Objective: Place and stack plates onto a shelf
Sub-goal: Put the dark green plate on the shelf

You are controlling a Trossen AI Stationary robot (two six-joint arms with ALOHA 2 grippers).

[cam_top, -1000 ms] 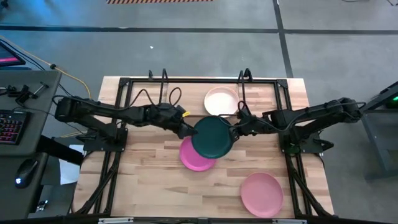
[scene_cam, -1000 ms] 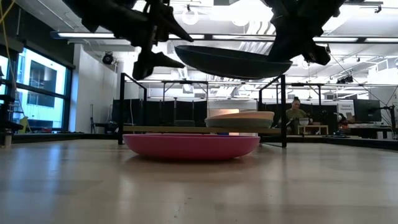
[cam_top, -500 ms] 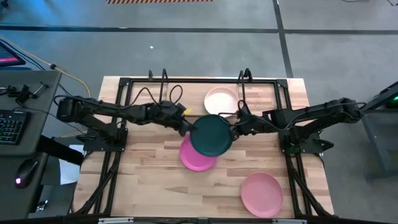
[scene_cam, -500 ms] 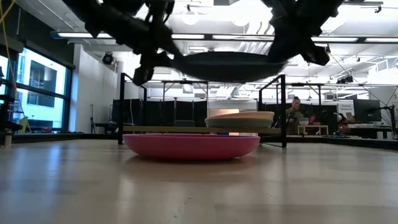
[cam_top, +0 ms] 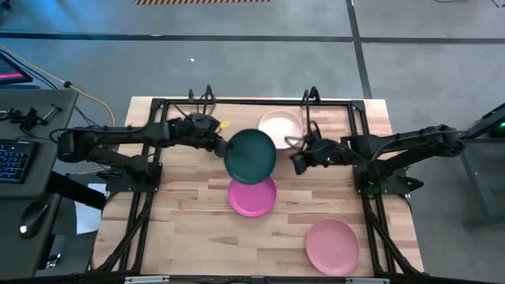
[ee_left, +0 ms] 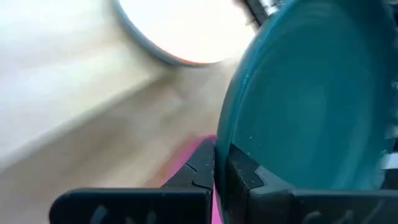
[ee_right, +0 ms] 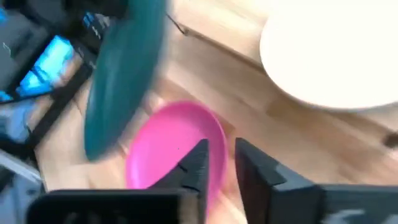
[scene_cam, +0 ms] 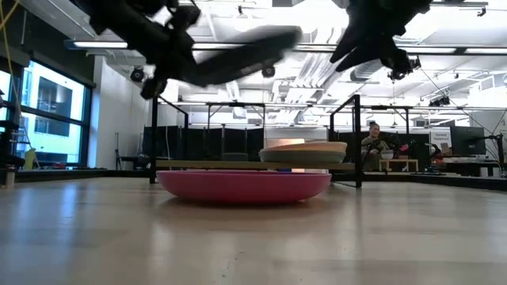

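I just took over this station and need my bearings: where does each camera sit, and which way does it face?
High: overhead, straight down on table, both arms.
Low: tabletop height, level across magenta plate toward shelf; arms overhead.
Left wrist: past left end effector, clamped on green plate.
Right wrist: past right end effector, slightly open, toward cream plate.
All four share the green plate.

Four plates show from above: one dark green plate (cam_top: 251, 155) in the air, one magenta plate (cam_top: 252, 196) and one light pink plate (cam_top: 332, 245) on the desk (cam_top: 181, 213), and one cream plate (cam_top: 280, 126) on the single shelf (scene_cam: 207, 165). Two arms reach in, each with one pincer: the left pincer (cam_top: 218, 145) and the right pincer (cam_top: 300, 162).
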